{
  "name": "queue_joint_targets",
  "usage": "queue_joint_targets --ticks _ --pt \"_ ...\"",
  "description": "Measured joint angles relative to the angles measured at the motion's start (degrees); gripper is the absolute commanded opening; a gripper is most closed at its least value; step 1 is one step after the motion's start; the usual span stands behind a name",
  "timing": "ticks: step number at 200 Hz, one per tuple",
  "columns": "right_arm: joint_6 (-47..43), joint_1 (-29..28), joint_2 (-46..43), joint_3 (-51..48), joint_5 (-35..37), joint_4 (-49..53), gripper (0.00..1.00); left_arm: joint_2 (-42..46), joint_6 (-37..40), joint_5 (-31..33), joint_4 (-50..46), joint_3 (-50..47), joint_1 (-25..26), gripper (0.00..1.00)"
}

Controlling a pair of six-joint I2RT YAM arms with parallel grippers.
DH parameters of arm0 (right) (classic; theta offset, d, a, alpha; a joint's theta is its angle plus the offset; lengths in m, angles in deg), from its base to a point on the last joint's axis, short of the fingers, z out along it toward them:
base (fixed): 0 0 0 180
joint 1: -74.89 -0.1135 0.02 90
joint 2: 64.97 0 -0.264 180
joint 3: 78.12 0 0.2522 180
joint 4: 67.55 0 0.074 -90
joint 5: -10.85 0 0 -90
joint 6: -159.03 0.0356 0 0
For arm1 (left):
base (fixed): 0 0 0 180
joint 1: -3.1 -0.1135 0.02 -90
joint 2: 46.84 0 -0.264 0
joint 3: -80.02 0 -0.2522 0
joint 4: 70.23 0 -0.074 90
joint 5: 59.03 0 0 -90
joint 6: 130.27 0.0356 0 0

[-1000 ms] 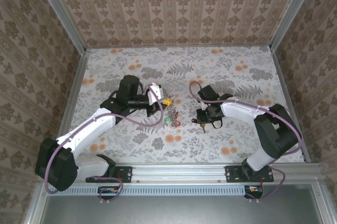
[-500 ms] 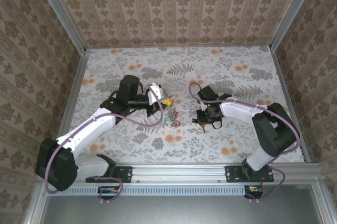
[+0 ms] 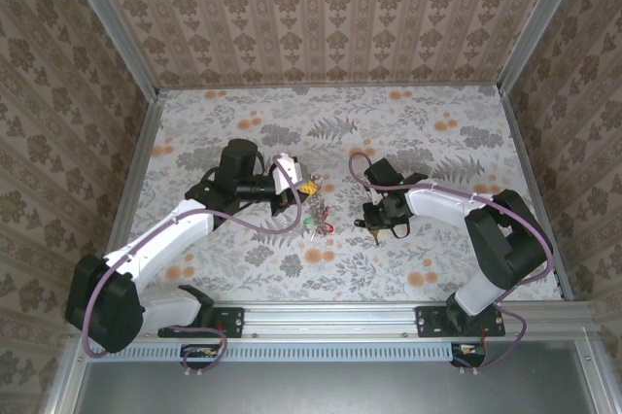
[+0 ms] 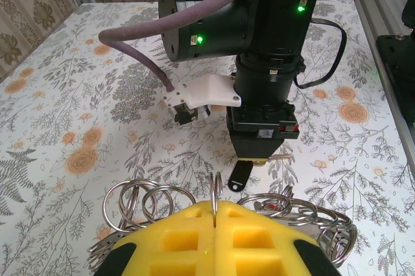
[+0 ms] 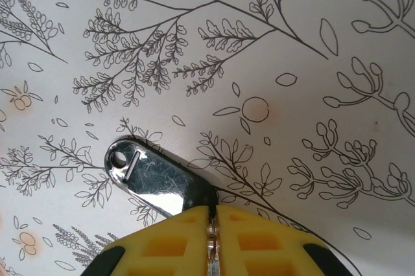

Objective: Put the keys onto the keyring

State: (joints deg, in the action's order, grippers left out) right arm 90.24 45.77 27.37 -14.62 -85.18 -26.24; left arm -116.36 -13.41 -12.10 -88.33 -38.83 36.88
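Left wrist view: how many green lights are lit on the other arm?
2. One green light sits low on the black housing; the other green light is further right and higher. More may be hidden on the far side.

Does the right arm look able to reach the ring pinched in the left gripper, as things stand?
Probably yes: bare table lies between the right gripper and the ring held by the left gripper, though the right one is shut on a black key.
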Motion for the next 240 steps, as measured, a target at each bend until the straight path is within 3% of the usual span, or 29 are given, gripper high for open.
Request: queue_joint_targets --ticks 54,76,132,199,240 --pt "0.0 0.0 0.5 0.0 0.0 -0.2 0.12 0.0 0.0 0.0 0.0 0.0 0.0 0.00" --pt "0.0 0.0 0.5 0.0 0.0 -0.2 0.16 0.0 0.0 0.0 0.0 0.0 0.0 0.00" --pt "0.0 0.0 0.0 0.0 0.0 -0.2 0.16 0.0 0.0 0.0 0.0 0.0 0.0 0.00" --pt "0.1 0.0 -0.1 0.0 0.0 -0.1 0.12 -0.3 0.0 -0.2 0.0 0.0 0.0 0.00" --pt "0.1 0.0 -0.2 0.0 0.0 -0.1 0.02 -0.3 0.0 -0.2 0.0 0.0 0.0 0.00"
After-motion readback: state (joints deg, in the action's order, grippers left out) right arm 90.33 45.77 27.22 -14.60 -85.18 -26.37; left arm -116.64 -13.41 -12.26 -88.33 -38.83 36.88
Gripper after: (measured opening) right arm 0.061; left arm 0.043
